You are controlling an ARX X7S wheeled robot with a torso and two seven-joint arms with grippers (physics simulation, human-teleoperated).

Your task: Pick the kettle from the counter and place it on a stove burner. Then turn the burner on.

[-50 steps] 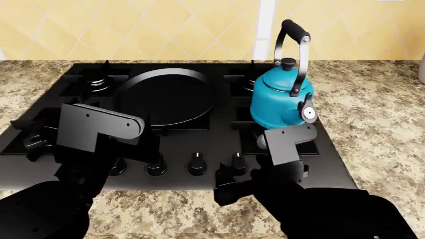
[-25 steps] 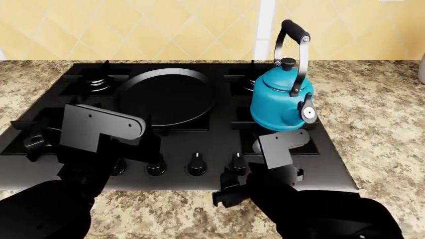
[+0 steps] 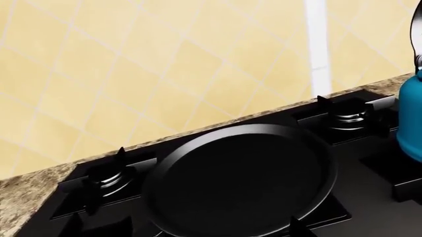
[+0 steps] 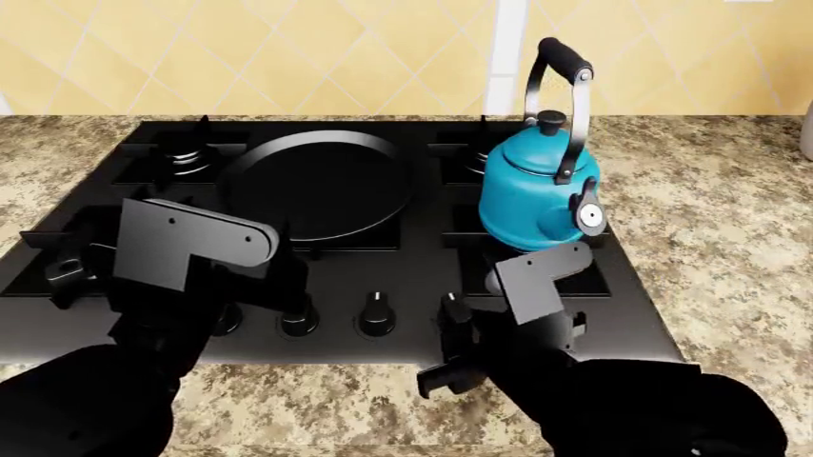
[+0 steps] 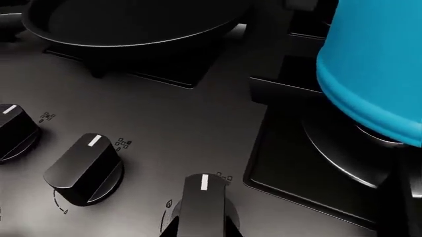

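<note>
The teal-blue kettle (image 4: 540,186) stands upright on the front right stove burner (image 5: 343,143), spout toward me. It also shows in the right wrist view (image 5: 376,64) and at the edge of the left wrist view (image 3: 412,118). My right gripper (image 4: 454,319) is at the rightmost control knob (image 5: 201,205). Its fingertips (image 5: 173,229) lie against both sides of that knob. My left gripper (image 4: 261,281) hovers over the stove's front left. The granite counter (image 4: 737,219) surrounds the stove.
A large black pan (image 4: 318,186) sits on the middle burner. Small burners stand at the back left (image 4: 188,152) and back right (image 3: 347,116). More knobs (image 4: 376,312) line the stove's front edge. A white jar (image 4: 806,129) is at the far right. A tiled wall is behind.
My right gripper has moved only slightly, by the rightmost knob. The kettle and the left arm have not moved.
</note>
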